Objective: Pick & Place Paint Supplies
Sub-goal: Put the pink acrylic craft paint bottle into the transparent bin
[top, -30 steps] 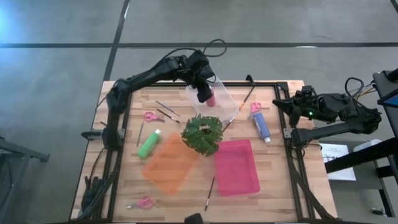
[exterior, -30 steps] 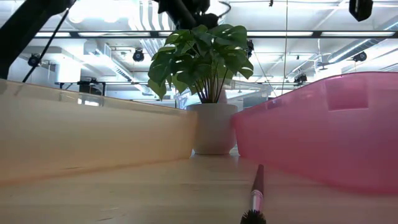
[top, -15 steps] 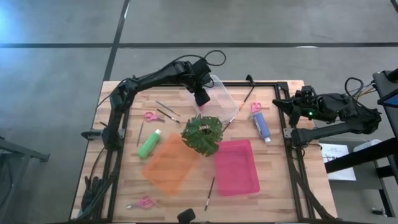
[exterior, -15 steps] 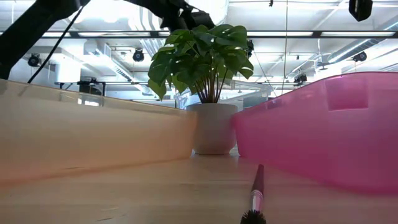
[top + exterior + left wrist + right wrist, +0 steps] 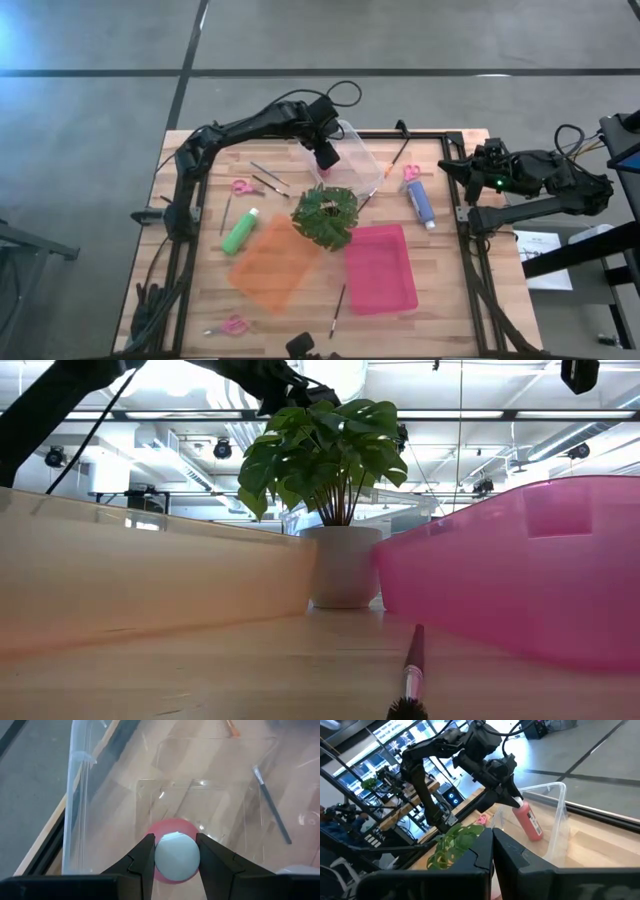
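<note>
My left gripper is over the clear tray at the table's far side, shut on the maroon-pink paint bottle. The green bottle lies left of the plant. The blue-purple bottle lies on the right, beside pink scissors. More pink scissors and thin brushes lie on the left. Another brush lies near the front edge. My right gripper waits shut over the table's right side. My left gripper pinches the maroon-pink bottle's white cap between its two fingers, coming from above and pointing down. The bottle hangs tilted below the fingers inside the clear tray. Whether its base touches the tray floor, I cannot tell.
A green leafy plant stands mid-table, right in front of the clear tray. The orange tray and pink tray lie nearer the front. A third pair of scissors lies at the front left. Another brush lies beside the clear tray.
My left gripper has come down with the maroon-pink bottle, lowering it into the clear tray and shifting slightly toward the table's left. It has stayed shut on the cap. Most of that move came early in the second.
</note>
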Action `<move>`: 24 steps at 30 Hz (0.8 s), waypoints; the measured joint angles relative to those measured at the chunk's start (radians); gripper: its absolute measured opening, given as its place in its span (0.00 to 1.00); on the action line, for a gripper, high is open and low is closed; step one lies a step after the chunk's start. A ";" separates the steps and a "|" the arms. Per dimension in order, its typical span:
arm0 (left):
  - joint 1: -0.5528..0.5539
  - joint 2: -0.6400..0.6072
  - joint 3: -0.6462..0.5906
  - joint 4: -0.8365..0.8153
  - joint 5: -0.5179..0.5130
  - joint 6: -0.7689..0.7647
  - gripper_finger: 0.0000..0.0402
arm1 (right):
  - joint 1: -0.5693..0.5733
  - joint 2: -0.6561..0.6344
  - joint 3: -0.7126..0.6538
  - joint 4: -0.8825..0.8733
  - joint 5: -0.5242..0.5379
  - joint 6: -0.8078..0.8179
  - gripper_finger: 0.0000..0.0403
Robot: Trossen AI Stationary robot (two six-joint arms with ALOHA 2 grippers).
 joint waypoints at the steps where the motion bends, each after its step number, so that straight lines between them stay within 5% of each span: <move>1: 0.000 0.000 0.000 0.000 0.000 0.000 0.30 | 0.000 0.000 0.000 0.000 0.000 0.000 0.02; 10: 0.002 0.000 0.000 -0.005 -0.002 0.004 0.31 | 0.000 0.000 0.000 0.001 -0.001 0.001 0.02; 18: 0.003 -0.002 -0.002 -0.012 -0.077 -0.012 0.61 | 0.000 0.000 0.000 0.002 -0.003 0.001 0.02; 24: 0.003 -0.037 0.000 0.007 -0.080 -0.018 0.71 | 0.000 0.000 0.000 0.002 -0.003 0.001 0.02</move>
